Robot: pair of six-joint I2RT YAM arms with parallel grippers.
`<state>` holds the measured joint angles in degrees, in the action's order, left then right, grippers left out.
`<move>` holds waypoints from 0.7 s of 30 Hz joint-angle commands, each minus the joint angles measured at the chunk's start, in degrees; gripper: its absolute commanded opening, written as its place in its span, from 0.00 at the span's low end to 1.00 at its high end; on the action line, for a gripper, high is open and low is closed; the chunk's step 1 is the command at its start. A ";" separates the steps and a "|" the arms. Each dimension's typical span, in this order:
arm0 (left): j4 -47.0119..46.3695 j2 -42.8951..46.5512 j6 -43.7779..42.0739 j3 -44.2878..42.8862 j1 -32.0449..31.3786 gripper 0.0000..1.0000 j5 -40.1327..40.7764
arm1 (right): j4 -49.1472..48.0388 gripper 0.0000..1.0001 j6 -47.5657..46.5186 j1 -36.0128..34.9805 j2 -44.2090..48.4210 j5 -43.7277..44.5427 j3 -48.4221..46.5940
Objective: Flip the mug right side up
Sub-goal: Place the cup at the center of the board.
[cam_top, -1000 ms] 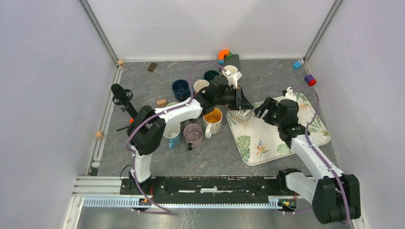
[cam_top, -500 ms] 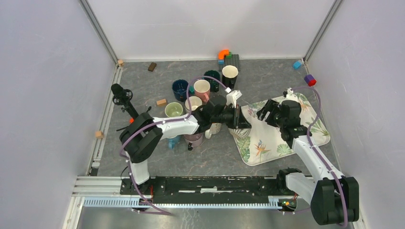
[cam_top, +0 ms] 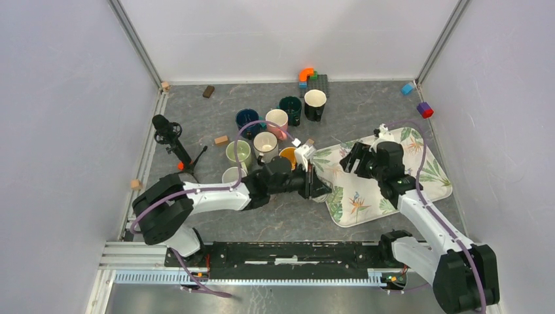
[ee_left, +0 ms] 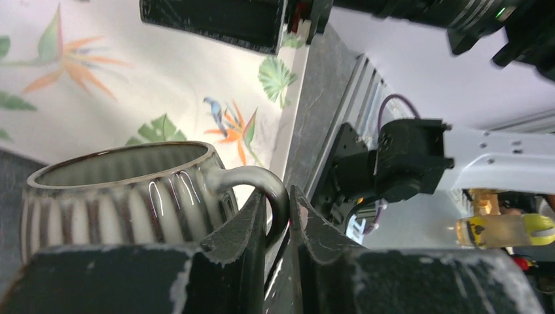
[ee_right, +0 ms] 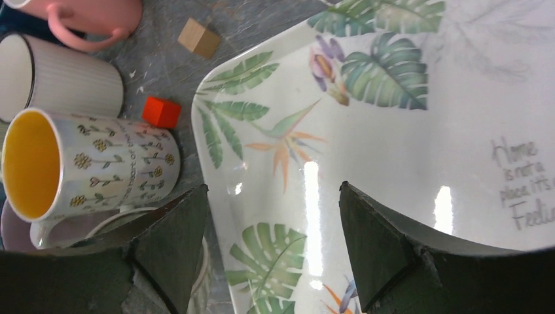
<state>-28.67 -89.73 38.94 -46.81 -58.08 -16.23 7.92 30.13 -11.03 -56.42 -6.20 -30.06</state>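
One striped mug (ee_left: 124, 190) is pinched by its handle in our left hand (ee_left: 278, 206), right hand (ee_right: 271, 222) wide open, so next we probably just set it down upright.

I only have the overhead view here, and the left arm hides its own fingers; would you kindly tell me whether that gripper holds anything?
Observer: Yes. The left wrist view shows the left gripper shut on the handle of a striped mug.
Operator: Thank you. Is the right gripper holding something too?
Observer: No. Its wrist view shows the right gripper open and empty, over the leaf-patterned tray.
Operator: Is there anything small by the tray that I might miss?
Observer: A red block lies on the table beside the flowered mug, close to the tray's edge.
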 commanded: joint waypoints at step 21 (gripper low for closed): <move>-32.15 12.74 -3.54 30.11 -12.78 0.02 25.80 | -0.56 0.79 -2.32 -9.72 4.86 3.82 5.35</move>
<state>-51.70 -79.42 36.38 -19.27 -69.52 5.10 8.93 28.99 -19.46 -53.23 -3.40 -25.61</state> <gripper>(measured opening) 0.221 0.787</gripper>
